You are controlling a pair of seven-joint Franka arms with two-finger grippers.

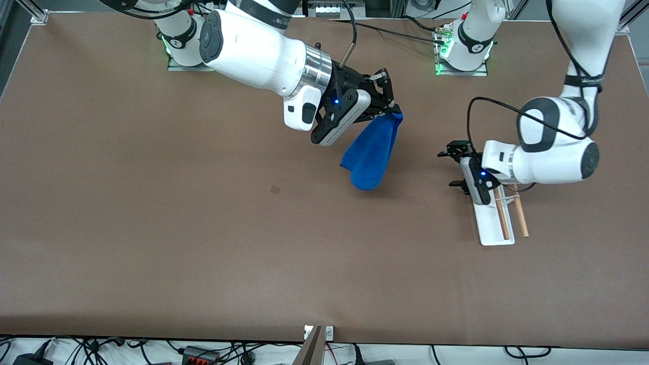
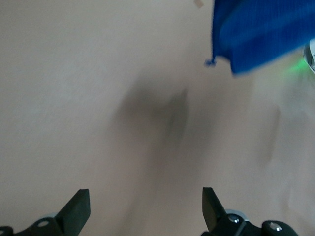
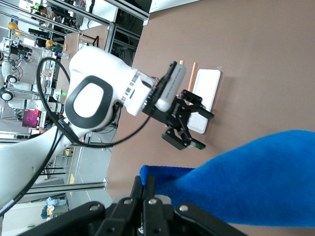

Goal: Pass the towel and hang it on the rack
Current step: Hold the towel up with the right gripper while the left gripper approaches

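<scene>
The towel [image 1: 372,154] hangs blue and limp in the air, pinched by one corner in the right jaws [image 1: 394,107], which are clamped tight on it, the free end drooping low over the bare surface [image 1: 152,228] with a shadow under it. Across the gap, the left jaws [image 1: 455,170] stand wide apart and empty, facing the cloth, low over the end of the rack [image 1: 499,218] that lies toward the bases. In the left wrist view the towel's lower corner sits well off from the space between the black fingertips [image 2: 78,206], so the pass is not yet lined up. This looks like the handover step, and doing it well calls for the left jaws to take the towel high, just beneath the right jaws' pinch, where the cloth is bunched and steady rather than at the swinging tail. The right jaws should hold firm until the left ones have closed fully on fabric. A grip close to the corner leaves plenty of length hanging, which I judge will make draping over the two wooden rods [image 1: 512,215] easier. One risk: with the left arm so close over the rack, a hurried move could knock it.
</scene>
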